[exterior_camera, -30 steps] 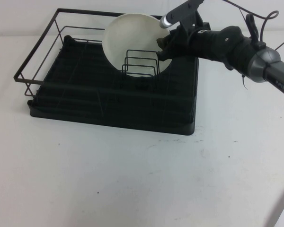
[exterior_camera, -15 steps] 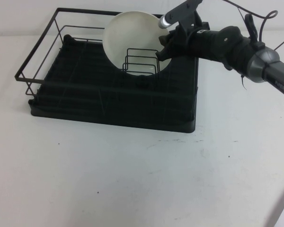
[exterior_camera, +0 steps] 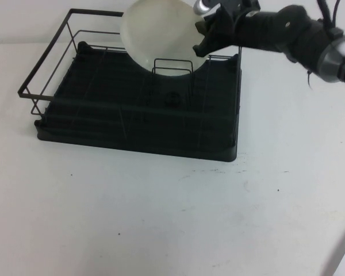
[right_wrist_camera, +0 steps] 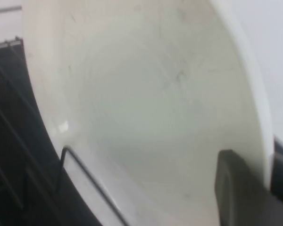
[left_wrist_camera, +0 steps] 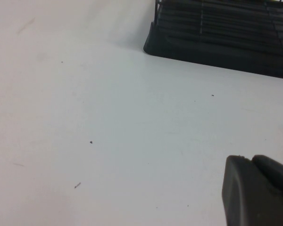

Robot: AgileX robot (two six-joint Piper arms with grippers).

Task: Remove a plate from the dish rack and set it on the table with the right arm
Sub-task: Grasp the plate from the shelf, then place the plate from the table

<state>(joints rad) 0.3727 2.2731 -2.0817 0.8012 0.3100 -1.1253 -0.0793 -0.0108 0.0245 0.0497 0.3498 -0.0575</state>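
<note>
High view: the right gripper [exterior_camera: 202, 39] has its jaws clenched on the rim of the round white plate [exterior_camera: 158, 37], held tilted above the black wire dish rack [exterior_camera: 138, 109] with its lower rim still behind the dividers. Left gripper [left_wrist_camera: 257, 190] hovers over the white table [exterior_camera: 161, 218], state unclear.

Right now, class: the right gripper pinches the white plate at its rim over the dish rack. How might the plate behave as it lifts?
The plate looks rigid, so it probably won't flex. The right gripper holds only its edge, so it may swing or slip; its surface looks smooth. Its lower rim sits behind the dish rack's wire dividers and could catch.
</note>
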